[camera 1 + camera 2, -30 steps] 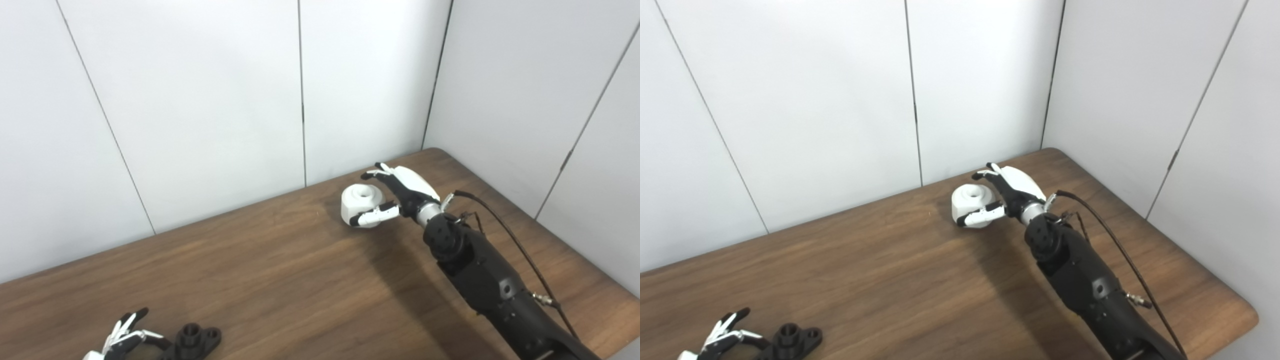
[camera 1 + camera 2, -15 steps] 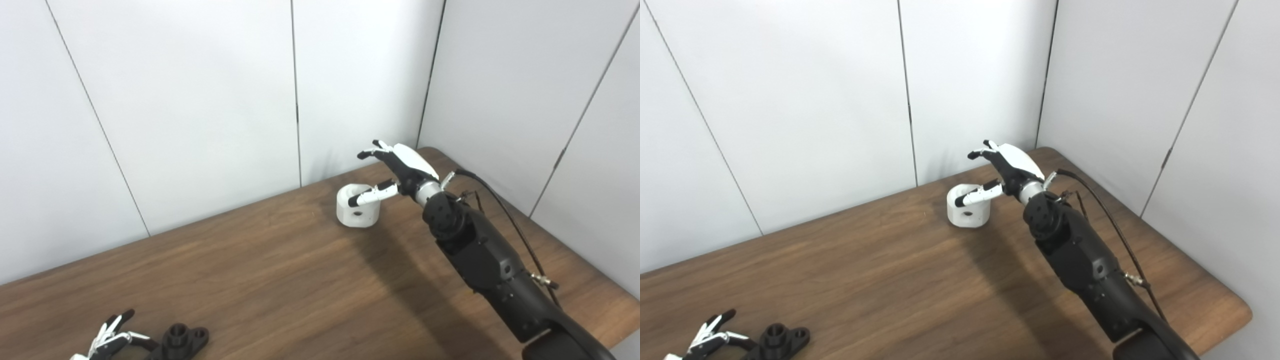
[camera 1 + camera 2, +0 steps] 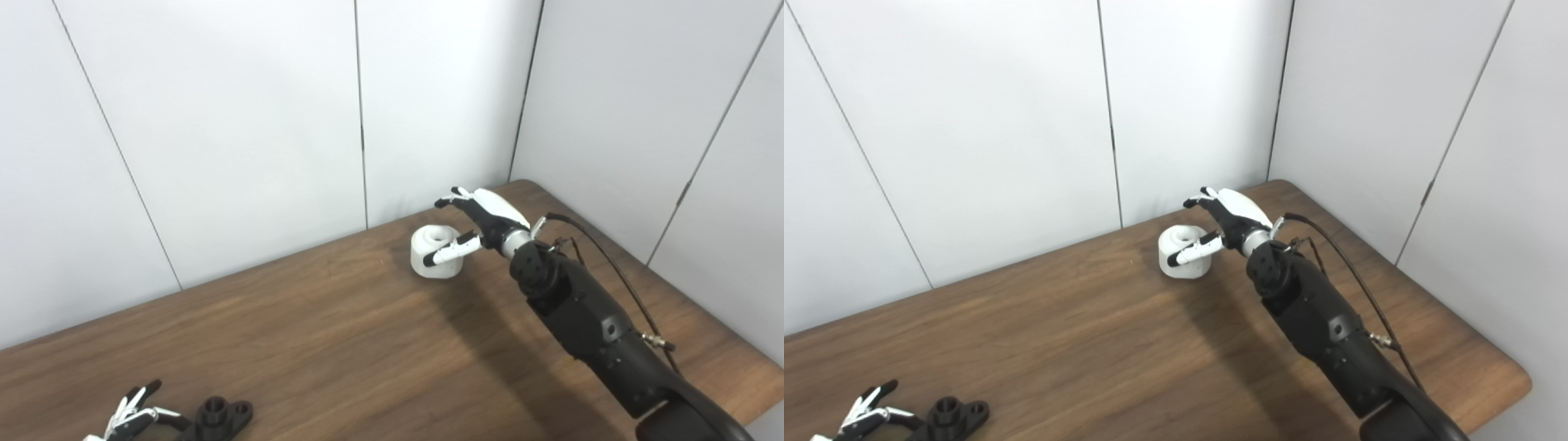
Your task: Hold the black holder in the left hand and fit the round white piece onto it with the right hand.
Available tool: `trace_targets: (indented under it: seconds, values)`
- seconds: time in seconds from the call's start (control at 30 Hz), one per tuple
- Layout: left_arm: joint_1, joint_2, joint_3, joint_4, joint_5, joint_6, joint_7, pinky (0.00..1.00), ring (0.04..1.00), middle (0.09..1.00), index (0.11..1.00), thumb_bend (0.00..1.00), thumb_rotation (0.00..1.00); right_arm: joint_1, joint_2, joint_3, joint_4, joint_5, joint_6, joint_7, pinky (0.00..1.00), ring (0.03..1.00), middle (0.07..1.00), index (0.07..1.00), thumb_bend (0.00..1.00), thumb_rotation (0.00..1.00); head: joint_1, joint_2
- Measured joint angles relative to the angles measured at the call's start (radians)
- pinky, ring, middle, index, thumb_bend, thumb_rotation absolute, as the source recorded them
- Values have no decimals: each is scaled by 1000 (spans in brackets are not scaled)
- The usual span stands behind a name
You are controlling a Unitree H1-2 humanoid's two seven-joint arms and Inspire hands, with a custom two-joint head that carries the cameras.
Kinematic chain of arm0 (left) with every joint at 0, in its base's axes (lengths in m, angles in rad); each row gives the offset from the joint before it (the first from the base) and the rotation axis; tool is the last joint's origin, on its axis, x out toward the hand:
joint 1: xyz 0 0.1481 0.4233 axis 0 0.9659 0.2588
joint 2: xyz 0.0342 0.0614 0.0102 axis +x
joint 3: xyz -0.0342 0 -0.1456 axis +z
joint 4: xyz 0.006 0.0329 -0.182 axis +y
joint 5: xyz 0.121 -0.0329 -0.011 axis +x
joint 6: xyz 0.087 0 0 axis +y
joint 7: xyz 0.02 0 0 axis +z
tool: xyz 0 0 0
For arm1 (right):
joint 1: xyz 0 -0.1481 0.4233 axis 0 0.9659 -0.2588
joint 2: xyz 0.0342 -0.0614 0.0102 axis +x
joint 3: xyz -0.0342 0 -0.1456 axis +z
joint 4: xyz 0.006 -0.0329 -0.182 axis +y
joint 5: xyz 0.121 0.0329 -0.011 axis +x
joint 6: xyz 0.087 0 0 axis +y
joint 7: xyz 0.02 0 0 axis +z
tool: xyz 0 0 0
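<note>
Near the far edge of the brown wooden worktop (image 3: 318, 343), the round white plastic piece (image 3: 436, 260) is flanked by the open right hand (image 3: 474, 223). The black flanged holder (image 3: 219, 416), at the near edge, is held in the left hand (image 3: 131, 419). No writing can be read.

Brown wooden table (image 3: 318, 331), black holder (image 3: 222, 416) at near left, round white piece (image 3: 433, 251) far right
</note>
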Motion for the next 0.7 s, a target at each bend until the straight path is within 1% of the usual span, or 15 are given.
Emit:
trace_targets:
  seconds: [0.17, 0.27, 0.37, 0.5, 0.6, 0.7]
  values:
    - [0, 0, 0, 0, 0, 3, 0, 1000, 1000, 927, 483, 516, 35, 0, 0, 16, 29, -2, -7, -1, 1000, 1000, 1000, 839, 1000, 429, 2, 2]
    - [0, 0, 0, -1, 0, 7, 0, 1000, 1000, 927, 483, 516, 35, 0, 0, 23, 33, -2, -10, -1, 997, 1000, 1000, 840, 1000, 416, 3, 3]
    - [0, 0, 0, -1, 0, 8, 0, 1000, 1000, 925, 483, 516, 35, 0, 0, 28, 34, -2, -12, -1, 991, 1000, 1000, 836, 1000, 432, 5, 5]
    - [1, 0, 1, -3, 0, 11, -1, 1000, 1000, 930, 483, 516, 35, 0, 1, 41, 36, -6, -10, 2, 982, 1000, 1000, 863, 1000, 438, 6, 8]
    - [2, 0, 1, -6, 0, 14, -1, 1000, 1000, 929, 483, 516, 35, -1, 1, 57, 54, -12, -10, 6, 978, 1000, 1000, 854, 1000, 443, 9, 9]
    - [6, 0, 1, -16, 0, 27, -2, 1000, 1000, 929, 483, 516, 34, -2, 2, 60, 77, -16, -12, 4, 966, 1000, 1000, 838, 1000, 442, 11, 11]
